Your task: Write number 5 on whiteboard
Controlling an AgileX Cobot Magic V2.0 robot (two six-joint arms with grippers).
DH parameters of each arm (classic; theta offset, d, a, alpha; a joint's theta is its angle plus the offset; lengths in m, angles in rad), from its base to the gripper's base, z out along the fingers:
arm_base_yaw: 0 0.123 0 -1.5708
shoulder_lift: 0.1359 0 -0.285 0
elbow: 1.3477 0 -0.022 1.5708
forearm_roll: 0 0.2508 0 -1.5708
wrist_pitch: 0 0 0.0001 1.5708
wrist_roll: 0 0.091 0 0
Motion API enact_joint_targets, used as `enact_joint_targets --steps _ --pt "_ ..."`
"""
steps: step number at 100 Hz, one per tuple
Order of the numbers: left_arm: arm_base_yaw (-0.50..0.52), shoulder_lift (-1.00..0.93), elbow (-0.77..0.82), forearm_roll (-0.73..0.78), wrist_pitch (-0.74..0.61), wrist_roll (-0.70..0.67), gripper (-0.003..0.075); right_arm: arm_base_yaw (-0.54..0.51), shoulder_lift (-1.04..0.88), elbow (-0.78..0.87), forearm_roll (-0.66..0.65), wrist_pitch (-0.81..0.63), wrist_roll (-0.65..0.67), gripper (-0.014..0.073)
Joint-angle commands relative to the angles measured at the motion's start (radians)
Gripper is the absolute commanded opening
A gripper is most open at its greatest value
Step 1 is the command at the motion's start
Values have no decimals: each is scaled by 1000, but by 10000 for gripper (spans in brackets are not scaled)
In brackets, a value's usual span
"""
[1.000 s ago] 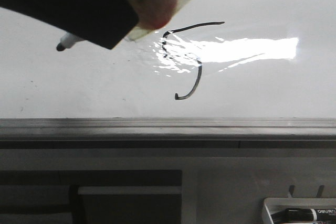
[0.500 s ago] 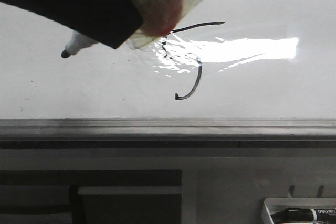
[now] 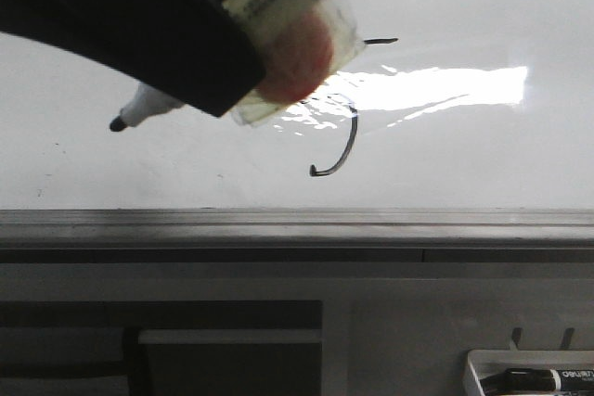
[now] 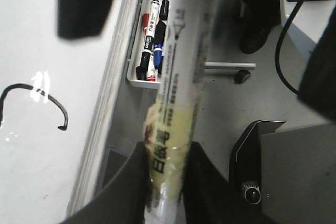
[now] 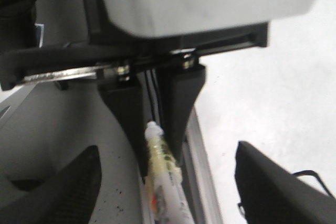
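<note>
The whiteboard [image 3: 464, 155] fills the upper front view. On it is the number 5 [image 3: 349, 141] in thin black line; its hooked belly and the end of its top stroke show, the stem is hidden behind my left gripper [image 3: 278, 62]. That gripper is shut on a white marker [image 4: 181, 77] wrapped in yellowish tape. The marker's black tip [image 3: 118, 123] points left, apart from the line. The hook [image 4: 52, 100] shows in the left wrist view. My right gripper [image 5: 167, 156] is open, with the left gripper's fingers and marker [image 5: 163, 187] seen beyond its gap.
A grey metal ledge [image 3: 297, 224] runs along the board's lower edge. A small white tray [image 3: 483, 368] with a black marker hangs at the lower right; the tray [image 4: 137, 80] holds several markers. Dark equipment [image 4: 283, 171] stands on the floor.
My left gripper has moved down and to the right with the marker. It now covers the 5's stem and most of the top stroke. The marker tip sits lower on the board.
</note>
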Motion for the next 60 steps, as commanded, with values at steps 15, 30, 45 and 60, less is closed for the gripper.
enact_joint_targets --steps 15,30,45,60 --pt "43 50 -23 -28 -73 -177 -20 -106 -177 -34 14 -73 8 427" --pt "86 79 29 -35 -265 -401 -20 -181 -270 -34 14 -23 79 102" --pt "94 114 50 -35 -398 -522 -21 -223 -321 -34 14 65 83 -58" --pt "94 148 50 -35 -537 -612 -21 -244 -328 -34 14 150 90 -58"
